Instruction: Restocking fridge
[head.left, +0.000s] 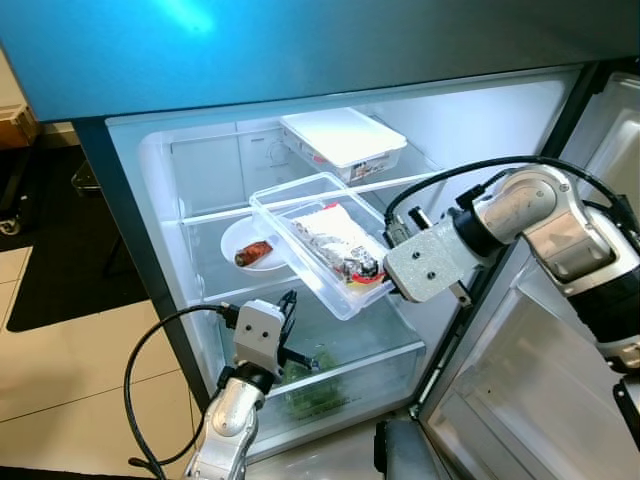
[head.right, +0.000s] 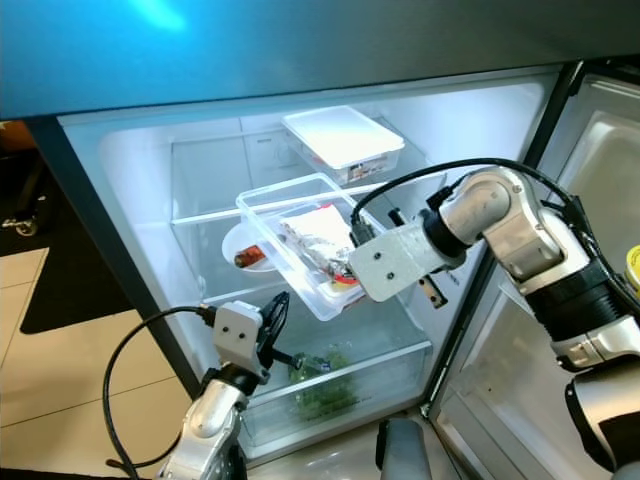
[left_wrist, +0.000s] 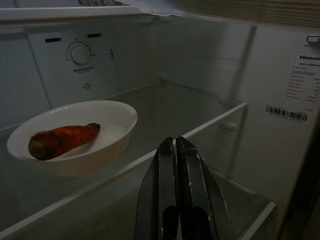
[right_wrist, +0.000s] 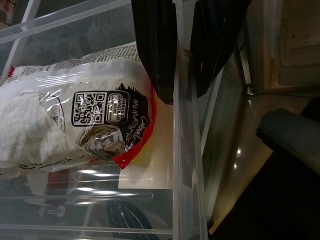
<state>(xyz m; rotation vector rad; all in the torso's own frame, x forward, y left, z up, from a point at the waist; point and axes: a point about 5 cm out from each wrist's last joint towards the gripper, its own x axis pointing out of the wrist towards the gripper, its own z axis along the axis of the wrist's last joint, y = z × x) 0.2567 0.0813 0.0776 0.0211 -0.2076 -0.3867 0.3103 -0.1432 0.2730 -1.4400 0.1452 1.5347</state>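
My right gripper (right_wrist: 182, 75) is shut on the near wall of a clear plastic container (head.left: 305, 215) and holds it tilted in front of the open fridge's middle shelf. A white and red food packet (right_wrist: 75, 120) lies inside the container. In the head views the right gripper (head.left: 383, 270) pinches the container's lower corner. My left gripper (head.left: 288, 305) is lower, in front of the crisper, with its fingers (left_wrist: 165, 165) shut on nothing. A white bowl (left_wrist: 105, 117) holding an orange-red carrot-like piece (left_wrist: 62, 140) sits on the middle glass shelf (left_wrist: 200, 110).
A white lidded box (head.left: 342, 138) rests on the upper shelf. The crisper drawer (head.left: 370, 365) at the bottom holds leafy greens (head.left: 310, 395). The fridge door (head.left: 540, 390) stands open on the right. The freezer door (head.left: 300, 50) hangs overhead.
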